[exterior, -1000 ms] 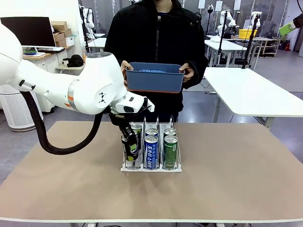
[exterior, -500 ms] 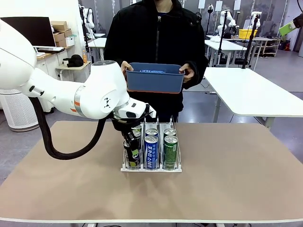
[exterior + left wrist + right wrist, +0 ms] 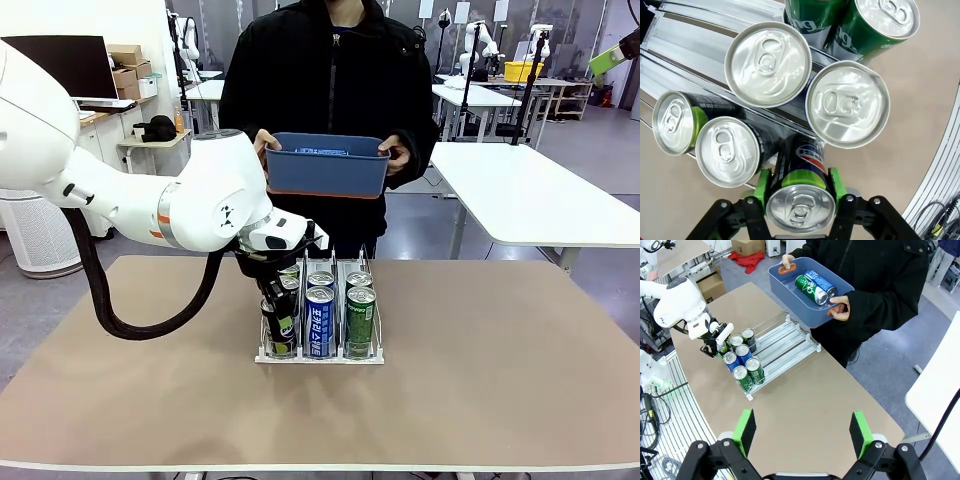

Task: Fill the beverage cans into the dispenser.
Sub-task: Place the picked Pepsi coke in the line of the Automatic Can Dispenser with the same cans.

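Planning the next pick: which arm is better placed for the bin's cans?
Likely right: the right gripper is open, facing the bin; the left gripper straddles a black can in the dispenser.

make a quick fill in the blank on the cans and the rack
The can flanked by the left gripper is ___ and green.
The bin holds ___ loose cans.
The right gripper is ___.
The dispenser has ___ blue cans in its middle lane.
Missing: black; two; open; two
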